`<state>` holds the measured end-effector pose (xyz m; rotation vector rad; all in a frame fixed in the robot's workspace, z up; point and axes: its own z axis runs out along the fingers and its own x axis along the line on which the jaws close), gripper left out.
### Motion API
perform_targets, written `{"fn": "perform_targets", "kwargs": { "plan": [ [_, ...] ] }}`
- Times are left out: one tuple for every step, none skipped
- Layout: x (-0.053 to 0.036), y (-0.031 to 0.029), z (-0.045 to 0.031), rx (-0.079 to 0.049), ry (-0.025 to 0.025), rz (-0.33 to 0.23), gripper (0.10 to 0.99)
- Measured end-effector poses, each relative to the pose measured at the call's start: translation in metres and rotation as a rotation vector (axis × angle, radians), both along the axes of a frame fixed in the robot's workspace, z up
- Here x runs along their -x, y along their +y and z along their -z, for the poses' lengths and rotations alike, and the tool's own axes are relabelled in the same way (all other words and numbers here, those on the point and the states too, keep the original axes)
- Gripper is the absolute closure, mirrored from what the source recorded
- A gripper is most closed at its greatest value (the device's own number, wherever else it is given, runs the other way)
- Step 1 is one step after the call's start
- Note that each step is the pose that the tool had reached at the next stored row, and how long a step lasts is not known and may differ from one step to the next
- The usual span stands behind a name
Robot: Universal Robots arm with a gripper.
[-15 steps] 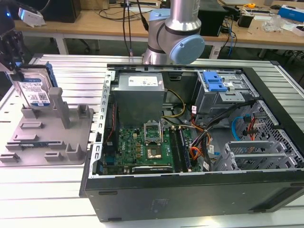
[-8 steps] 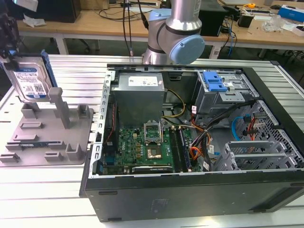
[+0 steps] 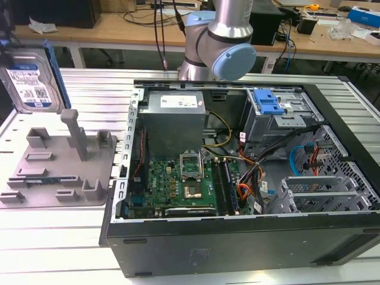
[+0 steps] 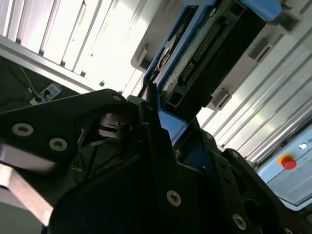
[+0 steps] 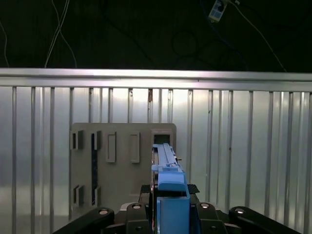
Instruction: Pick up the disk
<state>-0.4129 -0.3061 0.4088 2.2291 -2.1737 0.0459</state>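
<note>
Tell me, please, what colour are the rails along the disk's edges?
Blue, seen best in the first wrist view, where the disk sits edge-on in the gripper.

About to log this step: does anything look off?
Nothing stands out. The gripper is shut on the disk, holding it edge-on above the grey fixture; the open computer case looks undisturbed.

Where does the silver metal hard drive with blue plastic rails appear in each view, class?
Exterior view: the silver metal hard drive with blue plastic rails is held upright above the grey plastic fixture plate, at that view's left.
Second wrist view: drive's connector end gripped in the hand.
First wrist view: drive edge-on, over the fixture plate.
Shared landmark: the ribbed aluminium table.
</note>
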Motion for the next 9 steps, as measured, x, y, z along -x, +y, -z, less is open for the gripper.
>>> {"fn": "perform_targets", "kwargs": {
  "plan": [
    [-0.0003, 0.0, -0.0063, 0.0, 0.0, 0.0, 0.718],
    [-0.0005, 0.0, -0.0106, 0.0, -0.0001, 0.0, 0.718],
    [-0.0008, 0.0, -0.0184, 0.0, -0.0001, 0.0, 0.718],
    [-0.0014, 0.0, -0.0291, 0.0, -0.0001, 0.0, 0.718],
    [-0.0017, 0.0, -0.0369, 0.0, -0.0001, 0.0, 0.718],
    [-0.002, 0.0, -0.0432, 0.0, 0.0, 0.0, 0.718],
    [-0.0022, 0.0, -0.0476, 0.0, -0.0001, 0.0, 0.718],
    [-0.0025, 0.0, -0.0572, 0.0, 0.0, 0.0, 0.718],
    [-0.0027, 0.0, -0.0655, 0.0, -0.0001, 0.0, 0.718]
  ]
}}
